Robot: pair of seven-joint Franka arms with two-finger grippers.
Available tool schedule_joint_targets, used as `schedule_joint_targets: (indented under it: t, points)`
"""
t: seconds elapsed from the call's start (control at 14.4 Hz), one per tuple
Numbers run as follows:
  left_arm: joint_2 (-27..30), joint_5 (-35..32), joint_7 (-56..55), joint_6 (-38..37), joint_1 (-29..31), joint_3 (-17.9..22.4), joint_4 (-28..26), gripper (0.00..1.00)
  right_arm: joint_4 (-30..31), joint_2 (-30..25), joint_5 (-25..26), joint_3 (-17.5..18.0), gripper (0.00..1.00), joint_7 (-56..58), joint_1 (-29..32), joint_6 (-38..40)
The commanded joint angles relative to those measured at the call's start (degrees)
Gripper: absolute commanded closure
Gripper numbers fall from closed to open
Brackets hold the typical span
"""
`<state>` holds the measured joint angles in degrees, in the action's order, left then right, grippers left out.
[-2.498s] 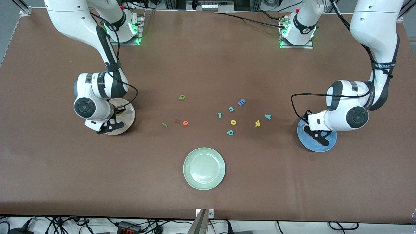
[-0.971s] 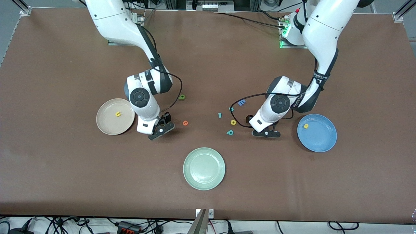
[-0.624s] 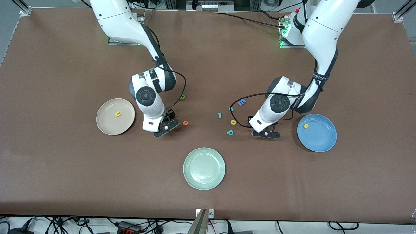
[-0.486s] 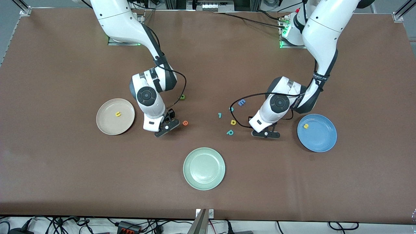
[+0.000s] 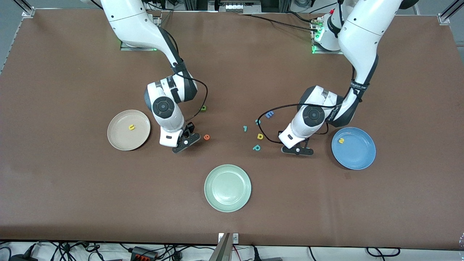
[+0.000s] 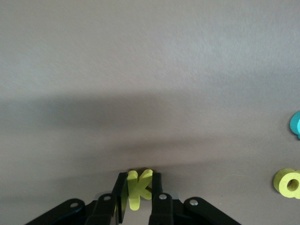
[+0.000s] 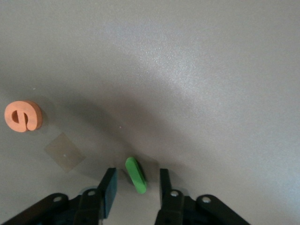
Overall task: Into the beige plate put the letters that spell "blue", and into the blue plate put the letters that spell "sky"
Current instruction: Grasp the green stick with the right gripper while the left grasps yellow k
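Since I left the plates, my left gripper (image 6: 139, 190) has closed on the yellow k (image 6: 138, 183), and my right gripper (image 7: 136, 185) came around the green bar (image 7: 136, 175).

Yellow k (image 6: 139, 186), green l (image 7: 136, 175), orange e (image 7: 23, 116) — brown table (image 5: 72, 181).

We see open desk (image 5: 90, 203) around the pale green plate (image 5: 227, 187). Between the two arms the way is cluttered: teal letters (image 5: 256, 147), a yellow one (image 5: 260, 136), a blue E (image 5: 269, 114). The orange e (image 5: 206, 137) lies just beside the right gripper (image 5: 185, 141).
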<state>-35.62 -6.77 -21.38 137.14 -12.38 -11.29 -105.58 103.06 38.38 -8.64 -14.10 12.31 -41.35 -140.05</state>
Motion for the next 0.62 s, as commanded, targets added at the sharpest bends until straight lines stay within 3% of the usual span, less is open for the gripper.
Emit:
schedule_joint_targets:
  t: [0.0, 0.21, 0.56]
  points:
    - [4.5, -1.4, 7.6, -8.1, 3.6, -0.2, 1.1, 0.94, -0.8, -0.2, -0.3, 0.0, 0.68, 1.2, 0.0, 0.8]
    - [6.6, -1.5, 18.0, -16.4, 9.1, -0.1, 2.2, 0.92, -0.8, 0.3, -0.3, -0.1, 0.7, 1.2, 0.1, 0.7]
    - [4.9, -1.6, 30.7, -15.9, 17.9, 0.0, 2.0, 0.9, -1.8, 1.5, -0.5, 0.0, 0.7, 1.1, 0.0, 0.6]
